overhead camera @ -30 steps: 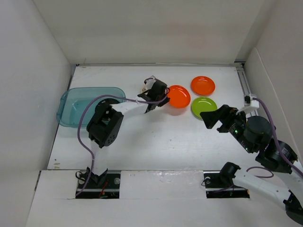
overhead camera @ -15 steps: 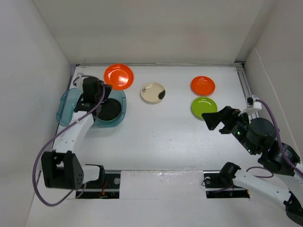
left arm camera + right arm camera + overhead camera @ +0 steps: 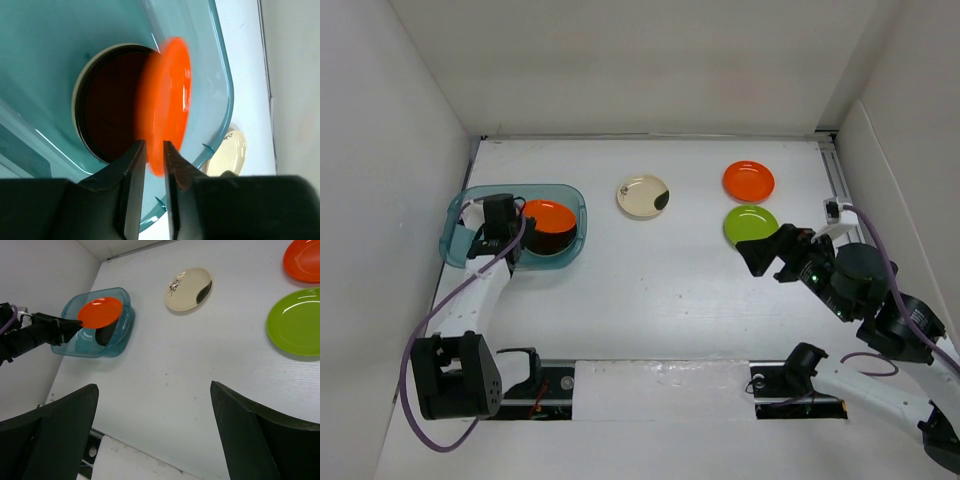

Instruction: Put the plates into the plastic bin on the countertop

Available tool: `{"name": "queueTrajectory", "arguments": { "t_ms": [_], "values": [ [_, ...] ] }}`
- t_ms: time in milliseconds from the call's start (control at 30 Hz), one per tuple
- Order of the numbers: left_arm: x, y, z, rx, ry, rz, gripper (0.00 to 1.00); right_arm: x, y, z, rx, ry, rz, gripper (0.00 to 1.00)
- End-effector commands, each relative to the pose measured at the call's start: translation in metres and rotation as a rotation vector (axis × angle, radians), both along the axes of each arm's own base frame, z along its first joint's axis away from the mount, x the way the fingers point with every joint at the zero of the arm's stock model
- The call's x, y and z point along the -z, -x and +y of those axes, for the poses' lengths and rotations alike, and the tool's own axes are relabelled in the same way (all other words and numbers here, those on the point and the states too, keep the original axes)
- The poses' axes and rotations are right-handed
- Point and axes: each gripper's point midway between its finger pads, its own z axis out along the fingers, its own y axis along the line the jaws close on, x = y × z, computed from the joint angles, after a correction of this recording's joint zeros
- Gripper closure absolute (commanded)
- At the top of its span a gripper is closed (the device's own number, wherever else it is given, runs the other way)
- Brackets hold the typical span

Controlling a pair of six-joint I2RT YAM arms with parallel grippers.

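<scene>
The teal plastic bin (image 3: pixel 520 188) sits at the left of the white countertop (image 3: pixel 650 280), with a black plate (image 3: pixel 552 243) inside. My left gripper (image 3: pixel 508 222) hovers over the bin, its jaws nearly together on the rim of an orange plate (image 3: pixel 167 95) held above the black plate (image 3: pixel 107 115). The right wrist view shows that orange plate (image 3: pixel 100 311) level over the bin (image 3: pixel 90 351). A cream plate with a dark patch (image 3: pixel 644 196), a second orange plate (image 3: pixel 748 181) and a lime green plate (image 3: pixel 751 226) lie on the counter. My right gripper (image 3: pixel 762 252) stands wide open and empty beside the green plate.
White walls enclose the counter on three sides. A metal rail (image 3: pixel 838 180) runs along the right edge. The arm bases (image 3: pixel 530 385) are bolted at the near edge. Purple cables trail from both arms.
My left arm swung from the middle of the counter to the left with the orange plate and now holds it over the bin. The right gripper has barely shifted.
</scene>
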Motion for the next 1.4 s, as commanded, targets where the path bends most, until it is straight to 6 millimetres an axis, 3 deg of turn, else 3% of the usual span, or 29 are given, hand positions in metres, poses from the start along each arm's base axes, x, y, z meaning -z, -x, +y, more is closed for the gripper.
{"name": "queueTrajectory", "arguments": {
  "t_ms": [0, 33, 100, 167, 200, 267, 300, 367, 400, 467, 500, 533, 567, 700, 733, 800, 867, 933, 1167, 1367],
  "values": [
    [-0.003, -0.004, 0.006, -0.034, -0.013, -0.018, 0.82, -0.020, 0.003, -0.001, -0.013, -0.044, -0.058, 0.01],
    [-0.003, -0.004, 0.006, -0.034, -0.013, -0.018, 0.77, -0.020, 0.005, -0.004, -0.013, -0.045, -0.059, 0.01],
    [-0.018, -0.011, 0.006, -0.035, -0.014, -0.062, 0.58, -0.020, 0.007, -0.006, -0.013, -0.037, -0.052, 0.01],
    [-0.048, -0.015, 0.006, -0.028, -0.048, -0.132, 0.34, -0.022, 0.009, -0.010, -0.004, -0.039, -0.056, 0.01],
    [-0.055, -0.016, 0.003, -0.024, -0.056, -0.137, 0.16, -0.022, 0.009, -0.010, -0.004, -0.039, -0.056, 0.01],
    [-0.082, -0.023, -0.012, 0.050, -0.082, -0.199, 0.03, -0.022, 0.008, -0.012, 0.006, -0.038, -0.058, 0.01],
    [-0.101, -0.029, -0.034, 0.119, -0.080, -0.239, 0.00, -0.022, 0.008, -0.012, 0.006, -0.038, -0.058, 0.01],
    [-0.115, -0.042, -0.071, 0.228, -0.081, -0.276, 0.00, -0.021, 0.006, -0.010, 0.006, -0.039, -0.059, 0.01],
    [-0.137, -0.044, -0.119, 0.323, -0.079, -0.321, 0.00, -0.023, 0.006, -0.010, 0.006, -0.047, -0.066, 0.01],
    [-0.139, -0.044, -0.169, 0.401, -0.104, -0.300, 0.00, -0.019, 0.000, -0.003, 0.006, -0.035, -0.056, 0.01],
    [-0.116, -0.053, -0.194, 0.437, -0.129, -0.237, 0.00, -0.023, -0.001, -0.002, 0.006, -0.048, -0.067, 0.01],
    [-0.125, -0.056, -0.220, 0.476, -0.099, -0.247, 0.00, -0.020, -0.004, -0.001, 0.015, -0.036, -0.059, 0.01],
    [-0.102, -0.064, -0.239, 0.506, -0.035, -0.207, 0.00, -0.021, -0.006, 0.001, 0.017, -0.045, -0.056, 0.01],
    [-0.062, -0.076, -0.266, 0.530, 0.083, -0.193, 0.00, -0.023, -0.007, 0.002, 0.017, -0.052, -0.062, 0.01],
    [-0.042, -0.082, -0.274, 0.528, 0.116, -0.160, 0.00, -0.019, -0.008, 0.001, 0.026, -0.043, -0.057, 0.01],
    [-0.023, -0.086, -0.281, 0.517, 0.146, -0.130, 0.00, -0.019, -0.008, 0.001, 0.026, -0.043, -0.057, 0.01],
    [0.017, -0.089, -0.285, 0.499, 0.170, -0.081, 0.00, -0.015, -0.009, 0.002, 0.026, -0.036, -0.050, 0.01],
    [0.019, -0.091, -0.286, 0.483, 0.191, -0.081, 0.00, -0.010, -0.008, 0.004, 0.014, -0.030, -0.041, 0.01],
    [0.059, -0.102, -0.284, 0.436, 0.160, -0.024, 0.00, -0.002, -0.005, 0.006, -0.008, -0.021, -0.041, 0.01],
    [0.088, -0.110, -0.282, 0.382, 0.134, 0.038, 0.27, -0.004, -0.004, 0.009, -0.029, -0.015, -0.052, 0.01]
  ]
}}
